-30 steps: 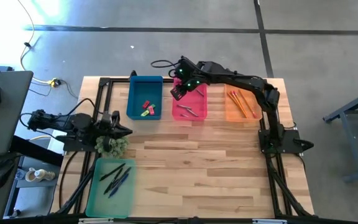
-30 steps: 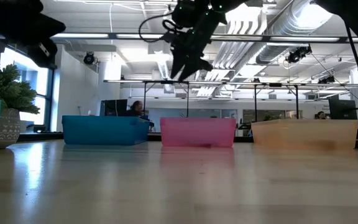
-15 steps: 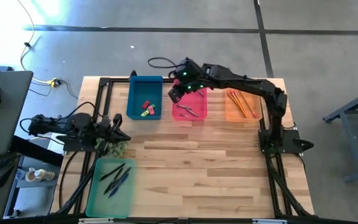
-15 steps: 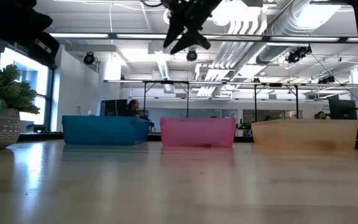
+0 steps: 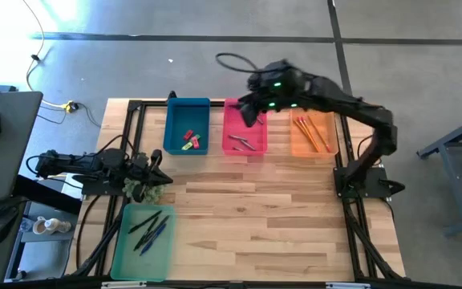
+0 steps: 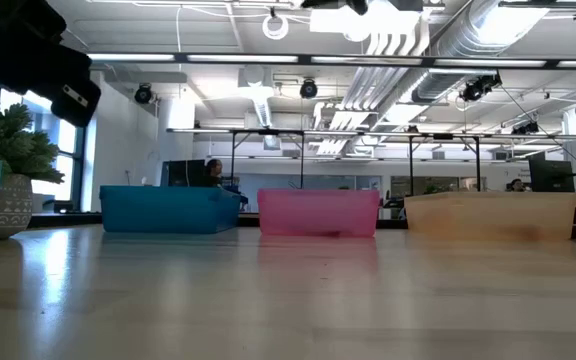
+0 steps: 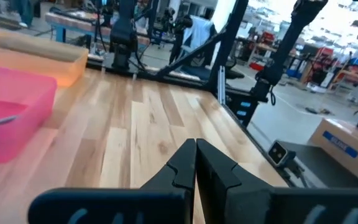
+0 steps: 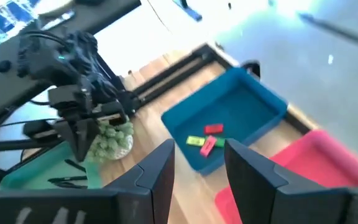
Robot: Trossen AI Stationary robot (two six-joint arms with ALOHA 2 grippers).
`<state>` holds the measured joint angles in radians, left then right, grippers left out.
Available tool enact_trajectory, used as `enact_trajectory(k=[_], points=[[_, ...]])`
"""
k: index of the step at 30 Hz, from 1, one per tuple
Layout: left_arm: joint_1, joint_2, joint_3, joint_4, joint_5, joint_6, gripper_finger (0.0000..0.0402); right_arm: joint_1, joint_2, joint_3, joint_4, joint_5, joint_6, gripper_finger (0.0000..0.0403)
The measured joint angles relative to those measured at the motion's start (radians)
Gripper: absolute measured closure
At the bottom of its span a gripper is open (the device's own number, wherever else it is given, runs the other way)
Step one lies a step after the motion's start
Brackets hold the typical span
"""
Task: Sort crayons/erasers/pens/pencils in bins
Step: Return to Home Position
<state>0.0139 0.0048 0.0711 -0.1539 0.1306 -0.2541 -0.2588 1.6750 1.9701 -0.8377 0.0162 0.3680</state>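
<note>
Right gripper [image 5: 251,111] open and empty above the pink bin [image 5: 245,144]; left gripper [image 7: 195,163] closed, parked by the plant [image 5: 143,188]. Erasers [image 5: 190,140] in blue bin [image 5: 186,108], crayons [image 5: 242,143] in pink, pencils [image 5: 311,132] in orange bin [image 5: 297,149], pens [image 5: 149,229] in green bin [image 5: 135,257]. Little risk apparent beyond a low swing clipping a bin rim and scattering sorted items.

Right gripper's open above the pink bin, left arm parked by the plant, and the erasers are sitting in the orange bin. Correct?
Not quite: the erasers lie in the blue bin, as the high view shows. The orange bin holds pencils. The rest stands.
</note>
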Motion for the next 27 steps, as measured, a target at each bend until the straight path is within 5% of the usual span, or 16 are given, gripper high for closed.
enact_trajectory(k=[18,27], points=[[0.0,0.0,0.001,0.016,-0.06,-0.068,0.0401,0.03,-0.289,-0.014,-0.282,0.099,-0.271,0.027],[0.0,0.0,0.001,0.016,-0.064,-0.067,0.0401,0.031,-0.52,-0.391,-0.134,0.103,-0.253,0.027]])
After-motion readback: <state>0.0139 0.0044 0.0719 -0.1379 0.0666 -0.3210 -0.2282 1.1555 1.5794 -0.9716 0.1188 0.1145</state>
